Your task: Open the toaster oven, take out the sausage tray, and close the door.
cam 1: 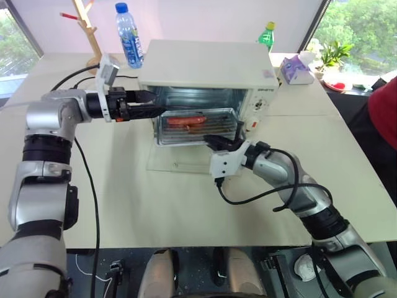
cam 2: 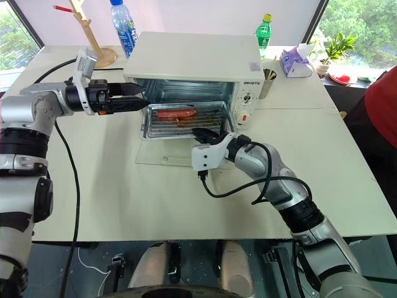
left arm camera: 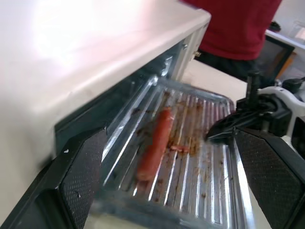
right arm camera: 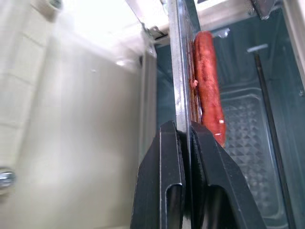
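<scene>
While the toaster oven (cam 1: 208, 74) sits mid-table w/ its door (cam 1: 177, 162) dropped flat open onto the tabletop in front, the sausage tray (cam 1: 197, 127) is partly slid out of the cavity, projecting over the door. One reddish-brown sausage (cam 1: 186, 120) lies on the tray's ribbed surface, toward the robot's left side of it. R gripper (cam 1: 209, 141) has its two black fingers pressed together, pinching the tray's front rim near the right-hand part of that edge; the right wrist view shows the thin metal edge clamped between both fingers (right arm camera: 164, 176), sausage just beyond. L gripper (cam 1: 155, 105) is at the oven's left front corner, pointing across the opening, fingers spread wide and holding nothing; in the left wrist view its textured pads (left arm camera: 83, 174) flank the tray w/o touching it. Behind the oven: a blue-capped water bottle (cam 1: 129, 36), a green bottle (cam 1: 267, 35), a tissue box (cam 1: 296, 69) off to the right.
</scene>
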`<state>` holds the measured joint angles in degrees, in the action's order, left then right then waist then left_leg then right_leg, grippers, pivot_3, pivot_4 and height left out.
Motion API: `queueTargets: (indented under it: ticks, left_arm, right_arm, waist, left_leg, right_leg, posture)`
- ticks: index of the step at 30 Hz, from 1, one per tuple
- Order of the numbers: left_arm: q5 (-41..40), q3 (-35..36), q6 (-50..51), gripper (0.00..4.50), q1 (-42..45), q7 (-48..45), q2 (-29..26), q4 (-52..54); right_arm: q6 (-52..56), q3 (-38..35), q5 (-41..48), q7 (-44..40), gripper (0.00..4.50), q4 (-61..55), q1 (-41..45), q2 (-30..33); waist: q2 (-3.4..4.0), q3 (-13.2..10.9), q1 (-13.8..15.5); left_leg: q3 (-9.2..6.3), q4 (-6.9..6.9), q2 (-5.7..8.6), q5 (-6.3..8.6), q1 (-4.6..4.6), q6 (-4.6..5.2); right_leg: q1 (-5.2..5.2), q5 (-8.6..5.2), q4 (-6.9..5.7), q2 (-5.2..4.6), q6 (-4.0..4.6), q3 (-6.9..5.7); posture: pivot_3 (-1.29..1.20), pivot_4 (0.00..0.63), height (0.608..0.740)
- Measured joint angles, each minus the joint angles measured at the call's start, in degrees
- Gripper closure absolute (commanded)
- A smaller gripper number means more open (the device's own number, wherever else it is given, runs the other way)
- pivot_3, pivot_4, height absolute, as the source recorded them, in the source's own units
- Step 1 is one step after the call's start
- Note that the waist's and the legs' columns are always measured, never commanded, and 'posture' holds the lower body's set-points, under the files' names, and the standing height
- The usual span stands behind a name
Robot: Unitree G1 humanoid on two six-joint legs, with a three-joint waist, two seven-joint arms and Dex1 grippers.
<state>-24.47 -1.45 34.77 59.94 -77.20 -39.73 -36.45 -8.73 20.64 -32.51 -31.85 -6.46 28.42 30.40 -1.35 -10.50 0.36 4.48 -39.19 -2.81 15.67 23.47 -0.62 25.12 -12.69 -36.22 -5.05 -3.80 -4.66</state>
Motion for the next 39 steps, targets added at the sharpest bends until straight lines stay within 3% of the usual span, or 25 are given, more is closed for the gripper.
queueTargets:
  ticks: [3, 7, 12, 17, 21, 25, 27, 39]
  left_arm:
    - [-0.2, 0.3, 2.3, 0.0, -0.5, -0.6, -0.4, 1.7]
    - [-4.4, 1.6, 11.8, 0.0, -4.8, -3.3, -5.4, 9.2]
    - [-10.1, 7.2, 24.0, 0.0, -13.5, -2.4, -12.2, 17.1]
    - [-17.2, 14.9, 36.6, 0.0, -20.7, 2.9, -13.3, 23.9]
    - [-23.4, 23.6, 47.4, 0.0, -27.4, 12.1, -8.1, 31.0]
    - [-25.0, 26.7, 52.1, 0.0, -28.2, 16.8, -4.3, 31.6]
    - [-28.2, 29.9, 56.6, 0.0, -27.9, 23.4, -0.2, 31.9]
    - [-48.6, 30.4, 57.3, 0.0, -29.1, 49.8, 11.8, 32.4]
  right_arm:
    - [0.1, -0.3, 0.0, 0.0, 4.46, -1.5, -1.0, 0.5]
    - [-0.9, -1.0, 0.2, -0.1, 4.46, -4.0, -3.0, 2.3]
    - [-5.5, -2.5, 1.7, 0.1, 4.46, -4.7, -4.4, 5.0]
    - [-9.9, -3.7, 1.9, 1.8, 4.46, -3.7, -4.4, 5.8]
    - [-14.1, -3.5, 1.1, 3.2, 4.46, -0.2, -2.9, 5.8]
    - [-15.9, -3.5, 1.1, 3.6, 4.46, 0.4, -1.8, 5.7]
    - [-18.2, -3.3, 1.5, 3.6, 4.46, 1.0, -1.0, 5.5]
    - [-21.6, -1.5, 3.9, 1.0, 4.46, 1.4, -0.9, 3.8]
  waist:
    - [0.0, 0.0, 0.1]
    - [0.01, 0.0, -0.2]
    - [0.01, 0.0, -0.3]
    - [-0.02, 0.0, -0.1]
    - [-0.01, 0.0, -0.5]
    - [-0.06, -0.1, -0.7]
    - [-0.07, 0.0, -1.0]
    - [-0.08, 0.0, -1.0]
  left_leg:
    - [-0.01, 0.01, 0.0, 0.0, 0.02, 0.0]
    - [-0.01, 0.04, -0.01, 0.01, 0.03, 0.0]
    - [-0.04, 0.04, -0.02, 0.01, 0.02, 0.01]
    - [-0.05, 0.03, -0.02, 0.01, 0.02, 0.01]
    - [-0.07, 0.03, -0.03, -0.03, -0.01, -0.06]
    - [-0.09, 0.03, -0.03, -0.09, -0.01, -0.16]
    - [-0.09, 0.03, -0.03, -0.16, -0.03, -0.28]
    - [-0.09, 0.03, -0.02, -0.19, -0.14, -0.35]
  right_leg:
    - [0.02, 0.0, 0.01, 0.0, 0.0, 0.0]
    - [0.06, -0.01, 0.0, 0.0, 0.0, 0.01]
    - [0.05, -0.01, 0.0, -0.02, 0.0, 0.01]
    - [0.05, -0.01, 0.01, -0.02, 0.0, 0.01]
    - [0.04, -0.01, -0.02, -0.02, 0.0, 0.02]
    - [0.02, -0.01, -0.03, -0.01, 0.0, 0.02]
    - [0.0, -0.01, -0.03, -0.02, 0.0, 0.02]
    - [-0.11, 0.0, -0.06, -0.11, 0.01, 0.04]
  posture:
    - [0.0, 0.15, 0.722]
    - [0.0, 0.15, 0.722]
    - [0.0, 0.15, 0.722]
    - [0.0, 0.15, 0.722]
    - [0.0, 0.15, 0.722]
    - [0.0, 0.15, 0.722]
    - [0.0, 0.15, 0.722]
    - [0.0, 0.15, 0.722]
